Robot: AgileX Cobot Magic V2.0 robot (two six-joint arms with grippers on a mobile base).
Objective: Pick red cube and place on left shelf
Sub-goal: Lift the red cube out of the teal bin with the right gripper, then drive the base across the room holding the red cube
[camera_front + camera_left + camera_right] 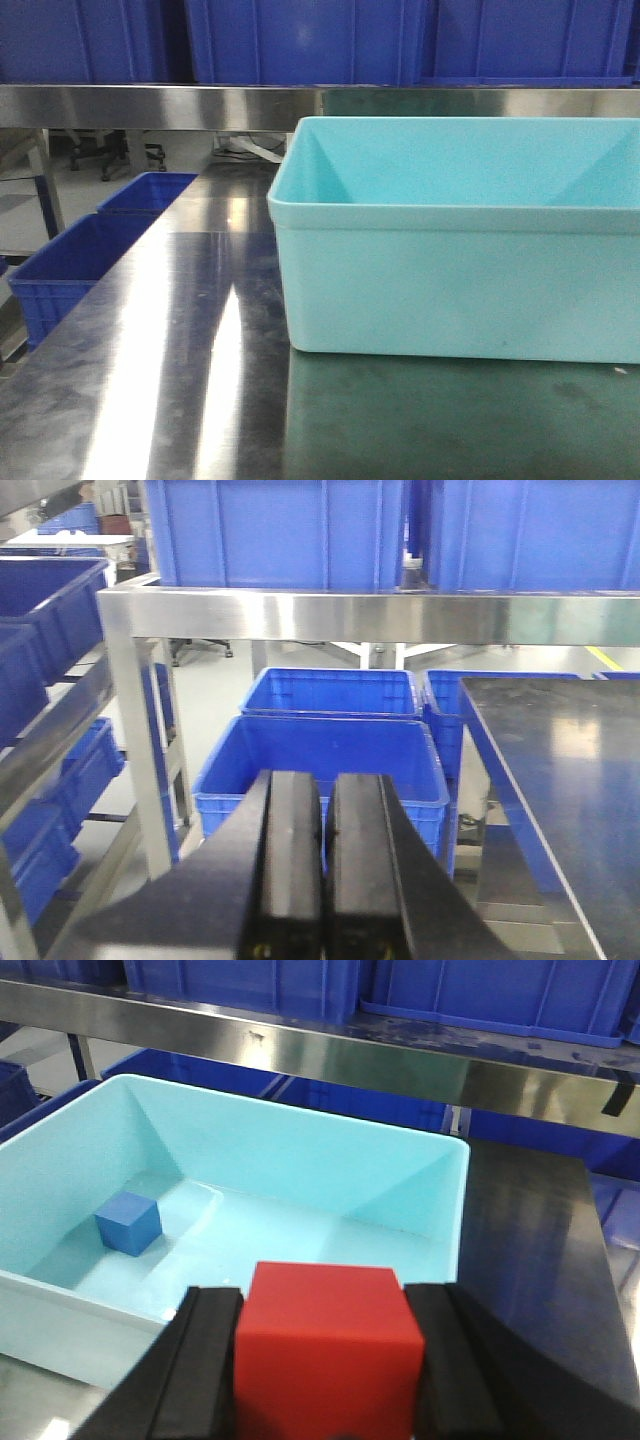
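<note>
The red cube (326, 1345) sits clamped between the black fingers of my right gripper (328, 1305), held above the near rim of the light blue tub (40, 1293). That gripper is shut on the cube. My left gripper (325, 785) is shut with nothing between its fingers, off the table's left side and over blue floor crates. The steel shelf (360, 615) runs across above, loaded with blue bins. Neither gripper shows in the front view, and the cube is hidden there.
A small blue cube (128, 1223) lies inside the tub at its left. The tub (460, 280) stands on the steel table (180, 400). Blue crates (320, 755) sit on the floor left of the table. A shelf post (135, 750) stands nearby.
</note>
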